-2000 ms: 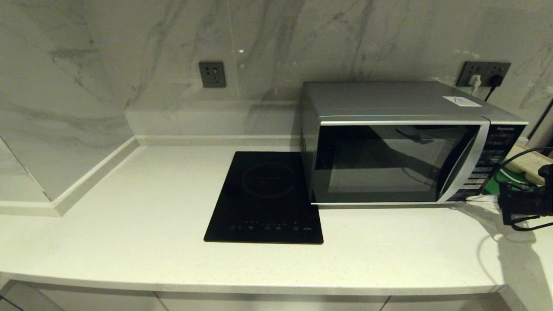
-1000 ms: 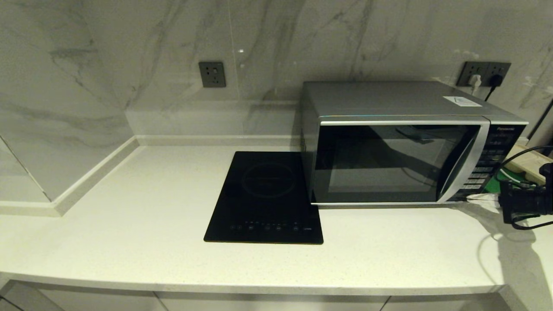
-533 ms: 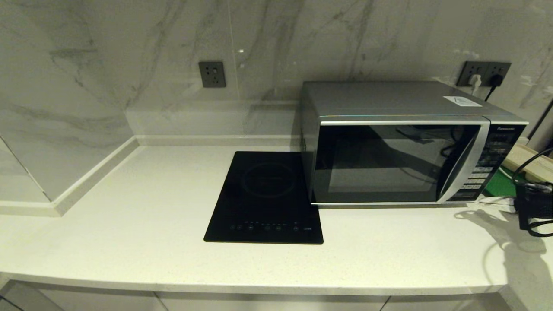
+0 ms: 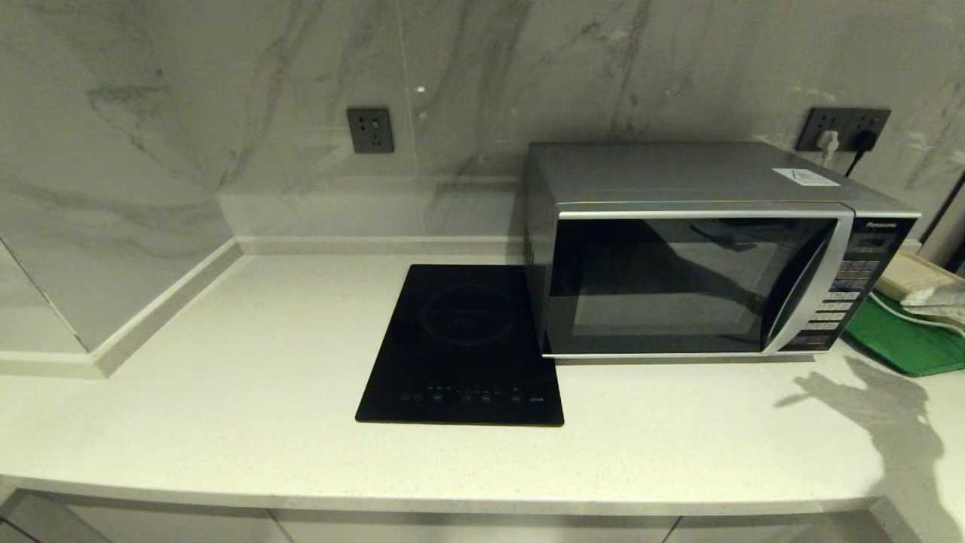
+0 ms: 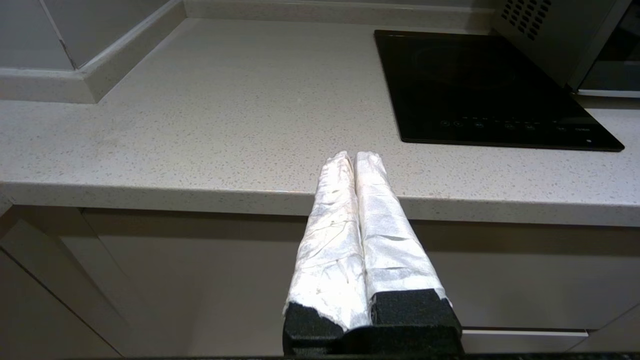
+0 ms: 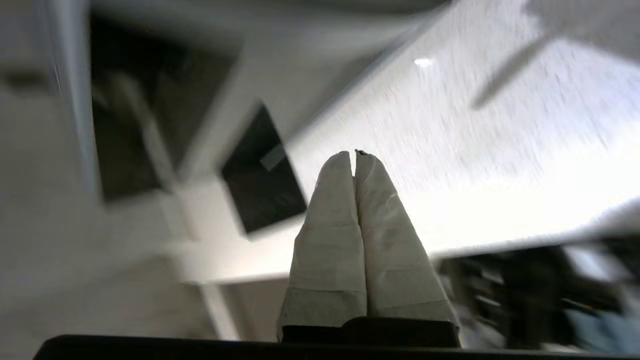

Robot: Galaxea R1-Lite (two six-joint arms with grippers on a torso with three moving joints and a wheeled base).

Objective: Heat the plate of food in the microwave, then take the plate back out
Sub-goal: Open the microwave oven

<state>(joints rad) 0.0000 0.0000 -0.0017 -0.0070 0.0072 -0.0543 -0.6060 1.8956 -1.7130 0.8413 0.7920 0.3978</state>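
The silver microwave (image 4: 701, 256) stands at the back right of the counter with its dark glass door closed. The plate of food is out of view. My left gripper (image 5: 354, 156) is shut and empty, held low in front of the counter's front edge. My right gripper (image 6: 354, 154) is shut and empty too, above the counter; its fingertips show at the right edge of the head view, and its shadow (image 4: 867, 400) falls on the counter to the right of the microwave. The microwave (image 6: 135, 100) appears blurred in the right wrist view.
A flat black induction hob (image 4: 464, 343) lies just left of the microwave, also seen as the hob (image 5: 485, 85) from the left wrist. A green tray (image 4: 905, 343) with a pale block (image 4: 916, 279) sits at the far right. The marble wall carries sockets (image 4: 370, 130).
My right arm has pulled back from beside the microwave's button panel and moved to the right edge of the head view, uncovering the green tray. The microwave door stays closed.
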